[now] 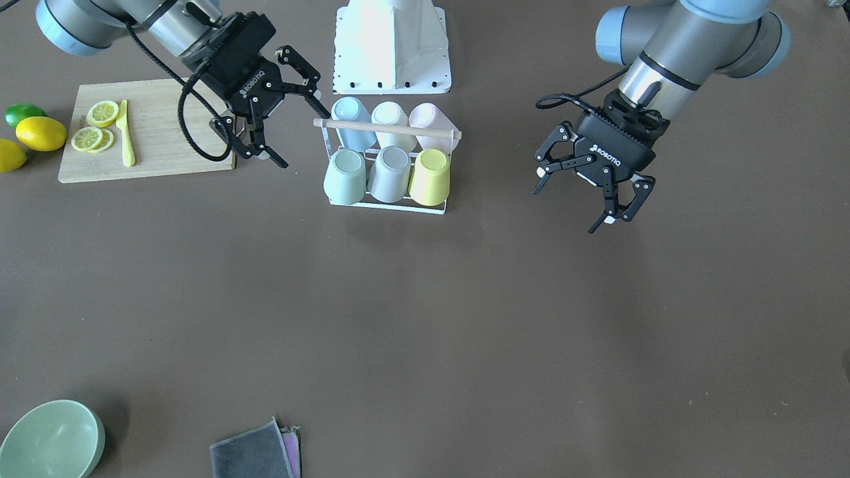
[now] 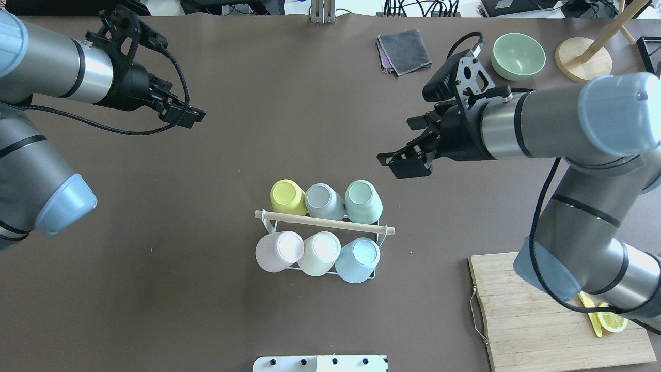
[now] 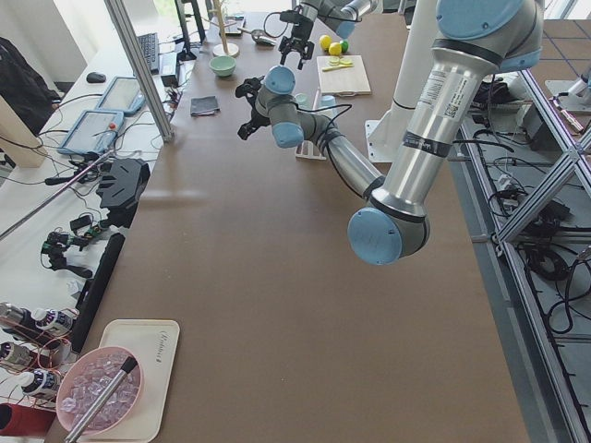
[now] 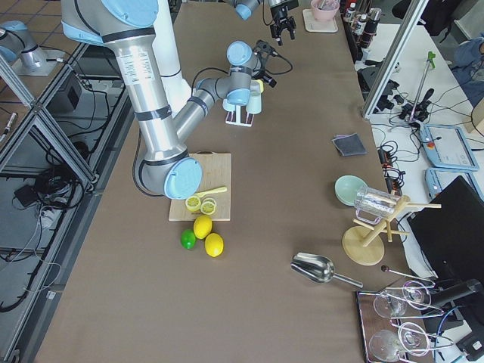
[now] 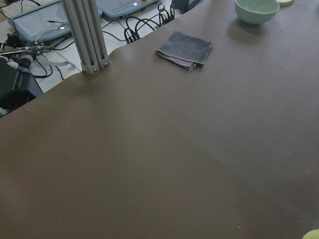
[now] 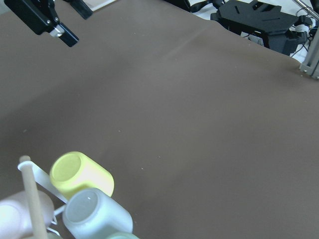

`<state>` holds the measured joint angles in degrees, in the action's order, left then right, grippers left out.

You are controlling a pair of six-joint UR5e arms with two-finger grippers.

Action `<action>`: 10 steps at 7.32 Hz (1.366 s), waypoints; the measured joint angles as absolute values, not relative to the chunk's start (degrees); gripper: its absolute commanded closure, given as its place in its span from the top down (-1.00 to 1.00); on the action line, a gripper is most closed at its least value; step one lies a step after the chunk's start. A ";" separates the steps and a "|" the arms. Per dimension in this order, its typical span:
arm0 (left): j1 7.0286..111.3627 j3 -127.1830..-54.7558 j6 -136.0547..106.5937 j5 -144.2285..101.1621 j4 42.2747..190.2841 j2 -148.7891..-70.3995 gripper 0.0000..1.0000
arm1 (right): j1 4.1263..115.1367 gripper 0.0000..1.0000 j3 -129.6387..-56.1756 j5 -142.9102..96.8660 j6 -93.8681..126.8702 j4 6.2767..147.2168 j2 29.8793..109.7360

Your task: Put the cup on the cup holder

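Note:
The cup holder, a white wire rack with a wooden rod (image 1: 388, 129) across its top, stands mid-table near the robot's base; it also shows in the overhead view (image 2: 325, 222). Several cups sit upside down on its pegs in two rows, among them a yellow cup (image 1: 429, 176), a grey cup (image 1: 390, 174) and a blue cup (image 1: 352, 123). My right gripper (image 1: 304, 138) is open and empty, just beside the rack's end. My left gripper (image 1: 564, 211) is open and empty, well off to the rack's other side. The right wrist view shows the yellow cup (image 6: 79, 174) and the grey cup (image 6: 97, 216).
A wooden cutting board (image 1: 166, 133) with lemon slices and a yellow knife lies on the right arm's side, with lemons (image 1: 41, 133) and a lime beyond it. A green bowl (image 1: 50, 438) and a grey cloth (image 1: 255, 453) lie at the far edge. The white robot base (image 1: 392, 46) stands behind the rack.

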<state>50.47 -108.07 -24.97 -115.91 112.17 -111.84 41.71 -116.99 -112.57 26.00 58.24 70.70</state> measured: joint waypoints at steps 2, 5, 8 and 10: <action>52.15 -109.73 -21.24 -116.62 95.72 -112.08 0.96 | 47.51 1.00 -119.95 -116.63 17.59 68.58 74.70; 55.80 -109.71 -17.93 -117.02 77.64 -110.65 0.96 | 54.32 1.00 -122.06 -119.99 14.20 86.85 79.23; 61.70 -105.83 -14.46 -119.54 78.18 -103.42 0.96 | 66.93 1.00 -121.18 -121.68 12.92 94.10 89.45; 69.48 -98.28 -7.42 -125.04 83.86 -99.21 0.96 | 78.19 1.00 -116.24 -123.38 12.01 94.55 95.70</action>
